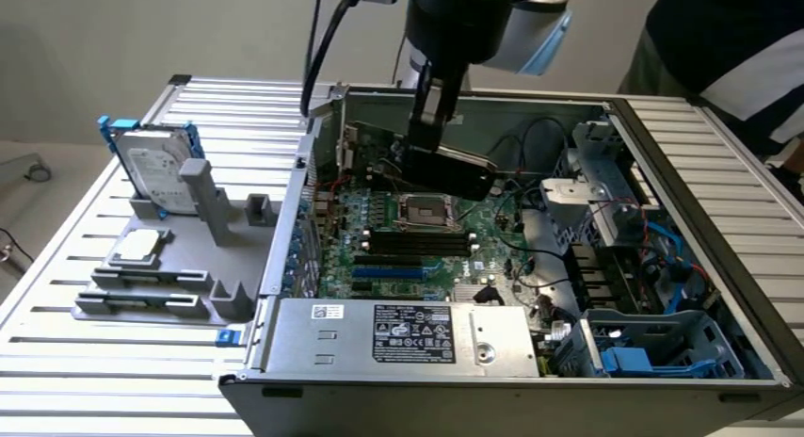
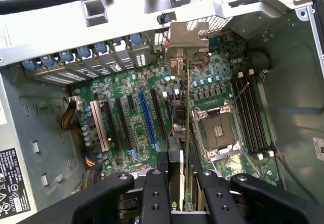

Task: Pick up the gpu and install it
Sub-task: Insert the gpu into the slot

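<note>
Exterior view: we see an open computer case (image 1: 703,154) lying on its side on a slatted metal table (image 1: 126,362). The robot arm reaches down into the case. Its gripper (image 1: 427,140) is clamped on the gpu (image 1: 449,173), a card with a glossy black cover, held tilted over the green motherboard (image 1: 377,267), just beside the CPU socket (image 1: 421,211). We cannot tell whether the card touches the board.

On the exterior view's left, a grey fixture (image 1: 164,267) holds a silver hard drive (image 1: 157,169) in a blue frame. A boxed power supply (image 1: 402,335) sits at the case's near edge. A person (image 1: 729,41) stands at the exterior view's right.

From the wrist view, we see the gpu edge-on between the black fingers (image 2: 162,160), and its silver bracket (image 2: 190,34) is near the case's rear wall. A blue expansion slot (image 2: 147,117) runs alongside it.
</note>
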Tool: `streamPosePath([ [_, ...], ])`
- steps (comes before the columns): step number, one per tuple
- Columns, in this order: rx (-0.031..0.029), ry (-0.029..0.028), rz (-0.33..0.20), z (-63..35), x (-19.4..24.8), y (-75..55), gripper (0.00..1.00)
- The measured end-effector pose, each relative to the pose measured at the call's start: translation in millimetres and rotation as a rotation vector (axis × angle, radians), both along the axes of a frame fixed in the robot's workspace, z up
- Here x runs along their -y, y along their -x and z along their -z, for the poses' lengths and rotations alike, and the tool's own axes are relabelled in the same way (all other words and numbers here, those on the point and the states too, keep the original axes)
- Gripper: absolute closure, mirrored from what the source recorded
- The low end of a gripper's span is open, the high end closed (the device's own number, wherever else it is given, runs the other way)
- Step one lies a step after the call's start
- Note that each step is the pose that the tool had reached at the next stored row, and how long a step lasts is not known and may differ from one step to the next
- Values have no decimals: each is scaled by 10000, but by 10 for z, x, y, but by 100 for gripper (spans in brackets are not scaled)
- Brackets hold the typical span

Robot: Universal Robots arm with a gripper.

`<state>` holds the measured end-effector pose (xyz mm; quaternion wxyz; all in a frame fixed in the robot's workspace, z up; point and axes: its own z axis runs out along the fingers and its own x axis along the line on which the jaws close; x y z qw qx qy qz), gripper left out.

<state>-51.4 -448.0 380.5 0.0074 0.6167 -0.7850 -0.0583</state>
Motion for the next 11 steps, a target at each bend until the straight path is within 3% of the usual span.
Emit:
streamPosePath([
  [11,6,-39,-1010,102,50,6,73],
])
